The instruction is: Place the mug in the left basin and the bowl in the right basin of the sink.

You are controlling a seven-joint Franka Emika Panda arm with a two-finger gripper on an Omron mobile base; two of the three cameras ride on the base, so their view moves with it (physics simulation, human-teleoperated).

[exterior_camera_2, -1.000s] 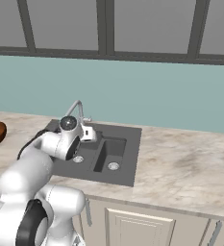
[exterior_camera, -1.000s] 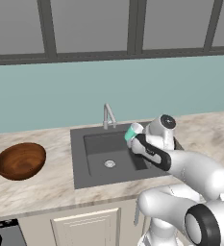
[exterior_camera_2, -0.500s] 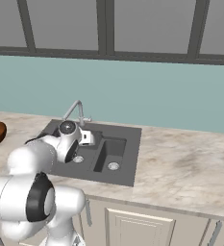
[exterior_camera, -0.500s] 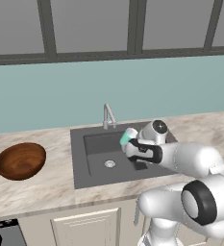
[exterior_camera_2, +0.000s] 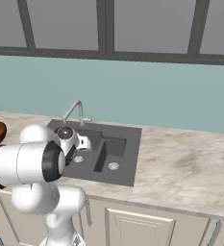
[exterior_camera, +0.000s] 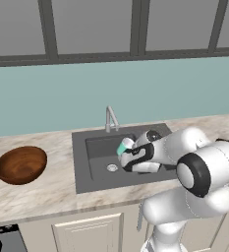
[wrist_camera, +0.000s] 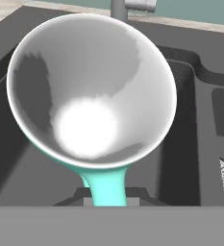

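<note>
mug (exterior_camera: 122,147): pinched by its handle in my gripper (exterior_camera: 127,153); white inside faces my hand camera
change: over the last second I swing it leftward off the divider, and it now hangs over the left basin (exterior_camera: 102,156)
meaning: mug almost home; lowering and letting go come next, I judge
bowl (exterior_camera: 20,164): same spot on the counter (exterior_camera: 37,193), well left of the sink (exterior_camera: 81,181); right basin (exterior_camera_2: 110,153) unfilled

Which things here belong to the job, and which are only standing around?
Belong to the job:
- mug, held by the gripper over the left basin
- bowl, on the counter
- right basin
- sink

Only standing around:
- faucet
- cabinet doors
- windows
</note>
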